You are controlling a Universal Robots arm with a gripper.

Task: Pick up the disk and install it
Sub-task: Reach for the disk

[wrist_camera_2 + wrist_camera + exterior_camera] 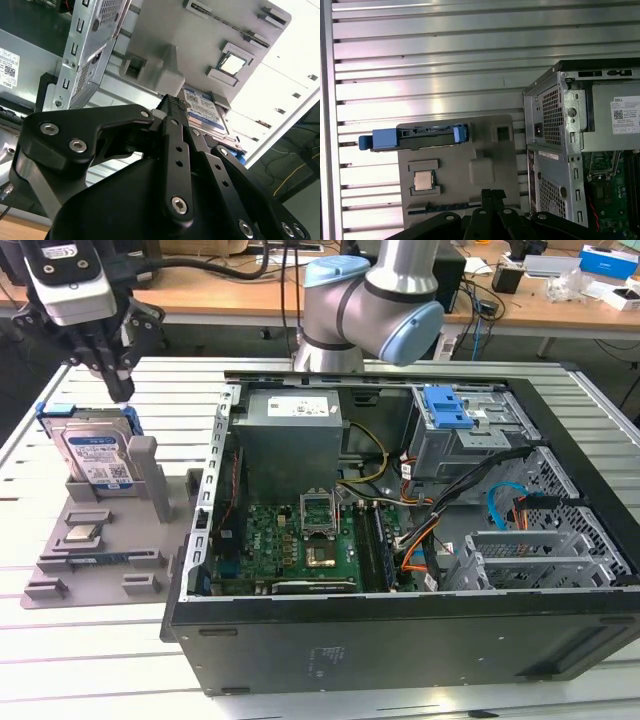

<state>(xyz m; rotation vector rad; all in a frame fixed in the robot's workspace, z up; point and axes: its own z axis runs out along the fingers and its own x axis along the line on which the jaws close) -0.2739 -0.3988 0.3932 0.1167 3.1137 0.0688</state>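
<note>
Currently my gripper (122, 390) hangs just above the disk (95, 455), fingers pressed together and holding nothing. The disk stands on edge in the grey holder (110, 575), beside the open computer case (400, 640). Descending like this, I judge I would jab its top edge and tip it over.

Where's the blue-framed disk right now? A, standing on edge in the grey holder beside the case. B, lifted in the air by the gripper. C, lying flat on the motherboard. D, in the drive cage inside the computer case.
A: the disk stands on edge in the grey holder outside the computer case, gripper close above it.
</note>
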